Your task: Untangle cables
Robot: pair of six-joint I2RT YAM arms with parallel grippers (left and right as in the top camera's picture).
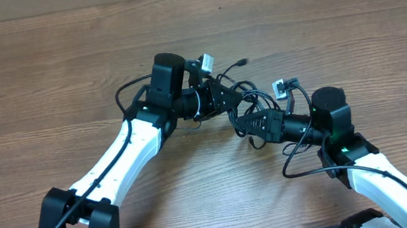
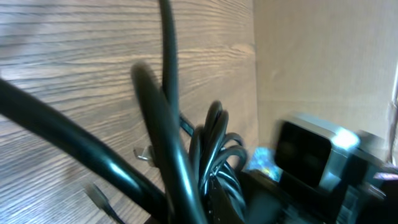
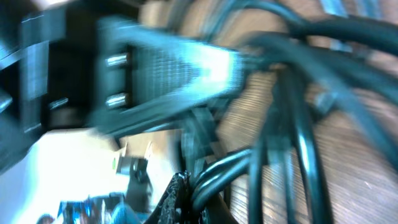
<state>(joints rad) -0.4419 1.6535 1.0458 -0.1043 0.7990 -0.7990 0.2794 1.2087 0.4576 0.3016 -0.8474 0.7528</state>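
Note:
The cables (image 1: 253, 101) form a black tangle in the middle of the table, held between both arms. Silver-tipped plug ends stick out at the top (image 1: 207, 64) and at the bottom. My left gripper (image 1: 224, 99) comes in from the left and is shut on the tangle. Its wrist view shows a looped bundle of cables (image 2: 214, 155) pinched at the jaws, with thicker blurred cords crossing in front. My right gripper (image 1: 249, 122) reaches in from the right, just below the left one, shut on a pair of cable strands (image 3: 233, 167). The two grippers sit very close together.
The wooden table (image 1: 42, 88) lies all around the tangle. A loose black loop (image 1: 302, 165) lies by the right arm's wrist. The right arm's camera housing (image 2: 317, 152) fills the right side of the left wrist view.

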